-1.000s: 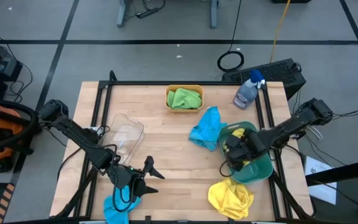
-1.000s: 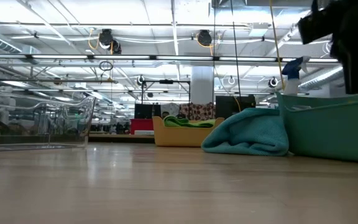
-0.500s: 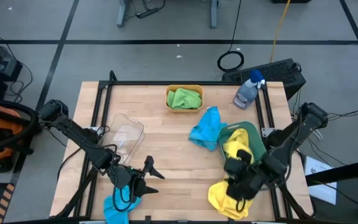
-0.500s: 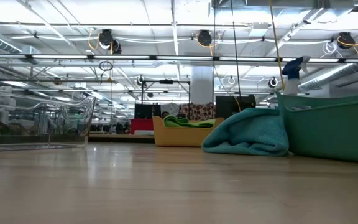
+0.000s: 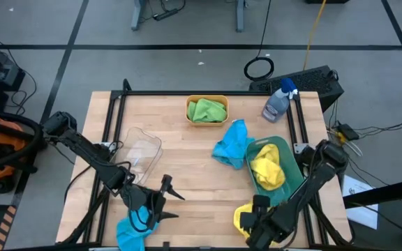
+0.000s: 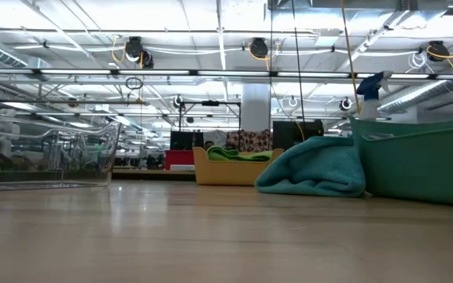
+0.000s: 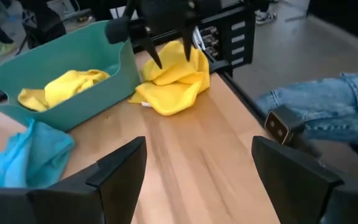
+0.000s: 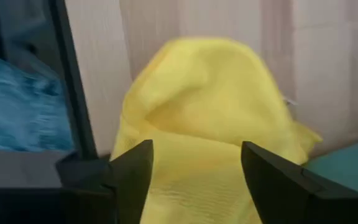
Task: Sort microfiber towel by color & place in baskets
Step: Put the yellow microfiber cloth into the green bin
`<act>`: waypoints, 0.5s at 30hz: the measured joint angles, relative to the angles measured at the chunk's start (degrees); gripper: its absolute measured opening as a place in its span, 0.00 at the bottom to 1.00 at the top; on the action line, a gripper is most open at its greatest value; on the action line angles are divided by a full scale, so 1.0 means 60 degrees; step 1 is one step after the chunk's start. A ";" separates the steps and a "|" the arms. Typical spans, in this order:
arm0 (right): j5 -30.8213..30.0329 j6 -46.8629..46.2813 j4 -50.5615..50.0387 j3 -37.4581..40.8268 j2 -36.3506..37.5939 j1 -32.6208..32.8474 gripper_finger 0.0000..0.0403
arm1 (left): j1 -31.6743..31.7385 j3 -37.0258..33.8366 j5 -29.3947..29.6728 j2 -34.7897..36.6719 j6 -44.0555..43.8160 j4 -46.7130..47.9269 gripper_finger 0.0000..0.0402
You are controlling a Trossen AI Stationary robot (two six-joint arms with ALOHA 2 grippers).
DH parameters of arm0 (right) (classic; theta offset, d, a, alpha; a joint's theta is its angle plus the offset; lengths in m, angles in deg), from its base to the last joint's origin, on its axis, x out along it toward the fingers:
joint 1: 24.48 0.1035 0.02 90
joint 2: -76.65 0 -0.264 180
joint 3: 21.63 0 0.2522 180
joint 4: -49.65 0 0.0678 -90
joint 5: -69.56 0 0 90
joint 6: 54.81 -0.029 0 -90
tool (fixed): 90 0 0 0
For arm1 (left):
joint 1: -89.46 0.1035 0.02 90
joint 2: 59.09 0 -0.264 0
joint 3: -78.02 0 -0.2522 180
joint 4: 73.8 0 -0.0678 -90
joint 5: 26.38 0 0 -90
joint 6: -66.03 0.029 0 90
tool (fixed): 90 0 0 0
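A yellow towel [image 5: 239, 217] lies crumpled on the table [image 5: 180, 167] at the lower right of the high view, just below the teal basket [image 5: 295, 183], and the right gripper [image 5: 251, 226] hangs right over it with its 2 fingers spread wide and nothing held. The right arm bends from the table's right edge down and left toward the lower edge. In the left wrist view the same towel sits just beside the basket's wall, under the dark claw. The teal basket holds 1 yellow towel [image 5: 266, 168]. A blue towel [image 5: 229, 144] lies against the basket's left side, near the middle of the frame. At upper centre the orange-yellow basket [image 5: 206, 100] holds a green towel [image 5: 207, 109], and a spray bottle [image 5: 278, 101] stands to its right. The clear basket [image 5: 139, 153] sits at centre left with nothing visible inside. The left gripper [image 5: 162, 200] is at lower left, fingers wide apart and empty, just right of a second blue towel [image 5: 132, 229] at the table's lower edge.
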 joint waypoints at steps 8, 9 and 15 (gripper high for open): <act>0.0220 0.0216 0.0020 -0.0016 -0.0711 0.0500 0.68 | -0.0223 0.0000 0.0073 -0.0153 -0.0716 -0.0156 0.74; 0.0208 0.0229 0.0015 -0.0025 -0.0786 0.0536 0.67 | -0.0266 0.0000 0.0085 -0.0215 -0.0756 -0.0245 0.74; 0.0217 0.0521 0.0304 -0.0010 -0.1229 0.0594 0.66 | -0.0406 0.0000 0.0117 -0.0735 -0.0792 -0.0844 0.74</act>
